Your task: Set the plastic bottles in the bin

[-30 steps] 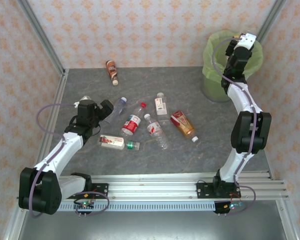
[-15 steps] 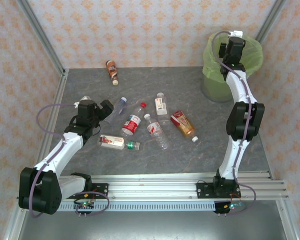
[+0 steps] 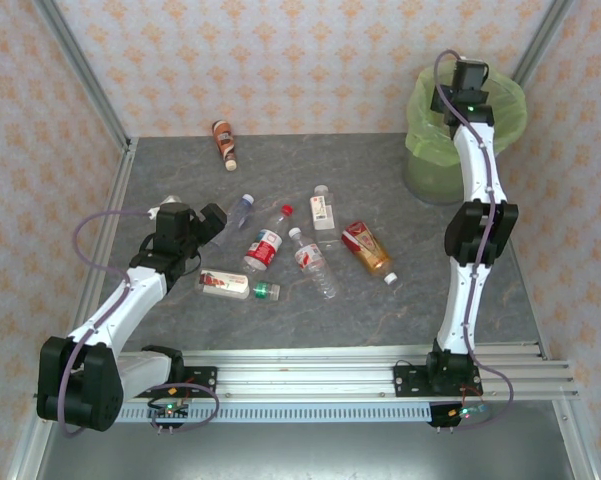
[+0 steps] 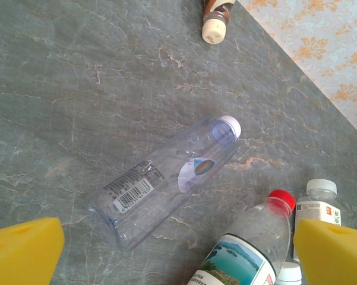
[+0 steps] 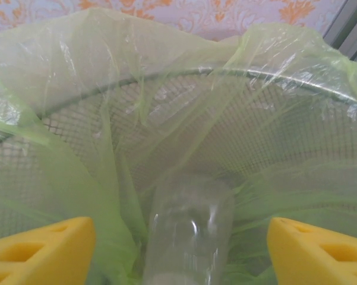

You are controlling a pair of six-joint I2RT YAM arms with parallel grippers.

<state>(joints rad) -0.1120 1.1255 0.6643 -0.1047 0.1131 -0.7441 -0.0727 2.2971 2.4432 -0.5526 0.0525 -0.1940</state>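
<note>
Right wrist: your right hand (image 5: 181,240) is hanging spread, gripping nothing. A clear bottle (image 5: 190,219) is showing between its pads (image 5: 41,249), down inside the green-lined bin (image 5: 237,113). Your left hand (image 4: 178,246) is hovering spread over a white-capped bottle (image 4: 166,181) lying on the table (image 4: 53,83).

a crinkled, glossy film of translucent green plastic lines the bin (image 5: 255,130), its metal wire mesh showing through. clear, shiny plastic bottles (image 4: 166,178) with printed labels lie on a matt, grey, marble-veined tabletop (image 4: 77,71). the left arm's fingers (image 4: 24,252) look like matt yellow foam. pale metal rails (image 3: 310,362) edge the front.
</note>
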